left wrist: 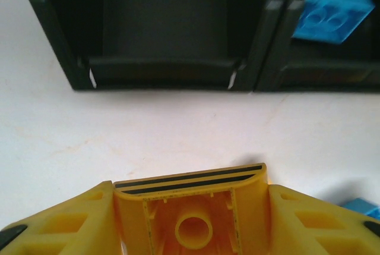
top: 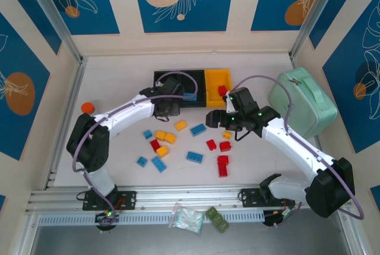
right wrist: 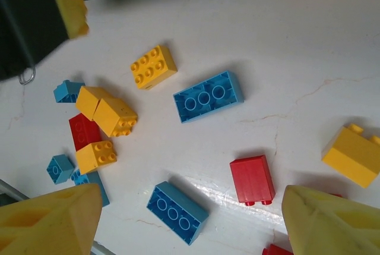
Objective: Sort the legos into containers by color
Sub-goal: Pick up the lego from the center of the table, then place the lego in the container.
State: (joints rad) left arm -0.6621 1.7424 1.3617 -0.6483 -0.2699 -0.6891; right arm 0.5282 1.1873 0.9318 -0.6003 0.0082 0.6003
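Note:
My left gripper is shut on a yellow lego, its hollow underside facing the camera. It hangs just in front of the containers: an empty black bin and the middle black bin, which holds a blue lego. The yellow bin holds a red lego. My right gripper stands open above the loose legos, over a blue one and a red one. Several red, blue and yellow legos lie scattered mid-table.
A mint-green case stands at the right beside my right arm. An orange-capped jar sits at the left wall. A green lump and a clear bag lie on the front rail.

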